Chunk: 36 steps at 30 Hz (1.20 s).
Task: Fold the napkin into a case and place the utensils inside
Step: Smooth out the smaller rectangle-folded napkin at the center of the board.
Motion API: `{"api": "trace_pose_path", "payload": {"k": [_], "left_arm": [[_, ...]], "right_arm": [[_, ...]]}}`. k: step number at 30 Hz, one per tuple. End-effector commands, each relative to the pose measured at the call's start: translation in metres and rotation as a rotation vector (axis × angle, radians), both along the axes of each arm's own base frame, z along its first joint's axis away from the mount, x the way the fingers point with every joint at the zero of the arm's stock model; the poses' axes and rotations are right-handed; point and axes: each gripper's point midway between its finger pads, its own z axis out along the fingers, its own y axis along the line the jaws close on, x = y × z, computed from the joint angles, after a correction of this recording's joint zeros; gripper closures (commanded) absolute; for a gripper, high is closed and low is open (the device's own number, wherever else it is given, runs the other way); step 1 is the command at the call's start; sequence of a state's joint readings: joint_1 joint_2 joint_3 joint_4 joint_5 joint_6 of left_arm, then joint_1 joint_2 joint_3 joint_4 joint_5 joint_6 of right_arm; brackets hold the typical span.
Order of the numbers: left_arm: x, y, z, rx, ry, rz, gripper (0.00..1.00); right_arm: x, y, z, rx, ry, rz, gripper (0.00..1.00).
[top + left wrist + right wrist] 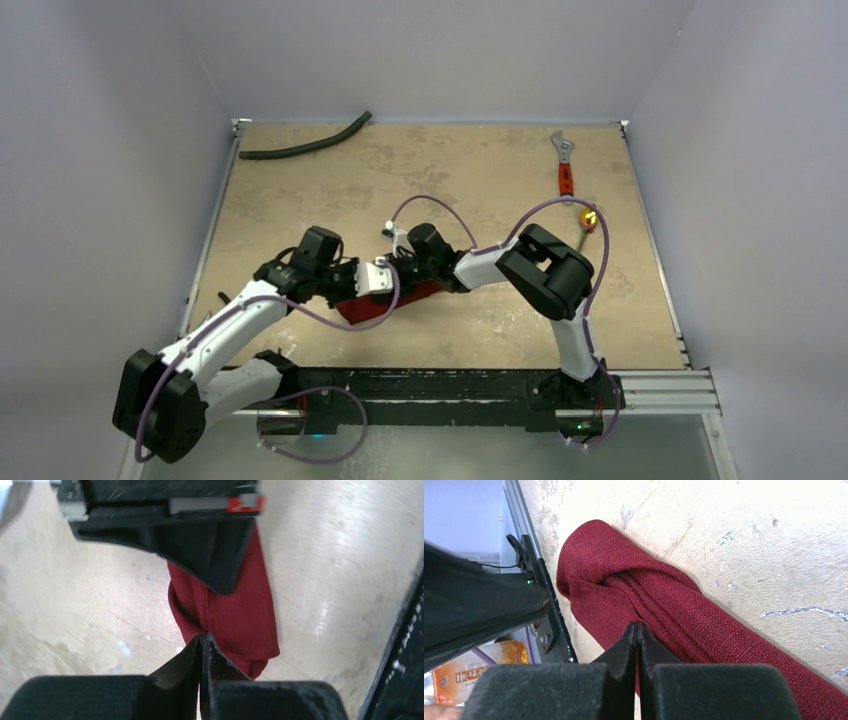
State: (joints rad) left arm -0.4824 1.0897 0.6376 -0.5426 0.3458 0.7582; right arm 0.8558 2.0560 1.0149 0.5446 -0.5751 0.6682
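The dark red napkin (352,308) lies bunched into a long narrow roll near the table's front middle, with twisted folds along it (704,615). My left gripper (388,283) is shut, and its tips (202,636) sit right over the near end of the cloth (240,615). The right gripper (401,264) is also shut, its tips (638,625) down against the roll's folds. No cloth shows between either pair of jaws. One gold utensil (589,218) lies far right on the table, apart from both arms.
A red-handled wrench (565,165) lies at the back right, just beyond the utensil. A black hose (305,145) lies along the back left edge. The black base rail (440,385) runs along the near edge, close to the napkin.
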Motion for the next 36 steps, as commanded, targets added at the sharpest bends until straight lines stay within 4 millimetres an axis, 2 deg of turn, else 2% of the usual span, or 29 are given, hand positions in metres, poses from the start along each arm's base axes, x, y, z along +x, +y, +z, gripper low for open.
{"api": "trace_pose_path", "payload": {"k": [1,3,7,14,27,33,36], "left_arm": [[-0.031,-0.011,0.019,-0.038,-0.091,-0.363,1.00],[-0.032,-0.013,0.013,-0.020,-0.094,-0.424,1.00],[-0.024,-0.015,-0.004,0.048,-0.030,-0.413,1.00],[-0.021,0.010,-0.033,0.187,-0.185,-0.494,1.00],[-0.007,-0.017,-0.037,0.275,-0.318,-0.545,1.00],[-0.005,0.004,-0.051,0.463,-0.273,-0.613,1.00],[-0.006,0.014,-0.051,0.536,-0.264,-0.661,1.00]], "right_arm": [[-0.004,-0.036,-0.055,-0.221,0.056,-0.073,1.00],[-0.004,-0.035,-0.056,-0.222,0.055,-0.076,1.00],[-0.004,-0.037,-0.051,-0.222,0.054,-0.081,1.00],[0.009,-0.031,-0.035,-0.205,-0.005,-0.100,1.00],[0.003,-0.029,-0.039,-0.199,0.014,-0.100,1.00],[-0.002,-0.031,-0.042,-0.199,0.026,-0.089,1.00],[-0.006,-0.033,-0.044,-0.197,0.043,-0.077,1.00]]}}
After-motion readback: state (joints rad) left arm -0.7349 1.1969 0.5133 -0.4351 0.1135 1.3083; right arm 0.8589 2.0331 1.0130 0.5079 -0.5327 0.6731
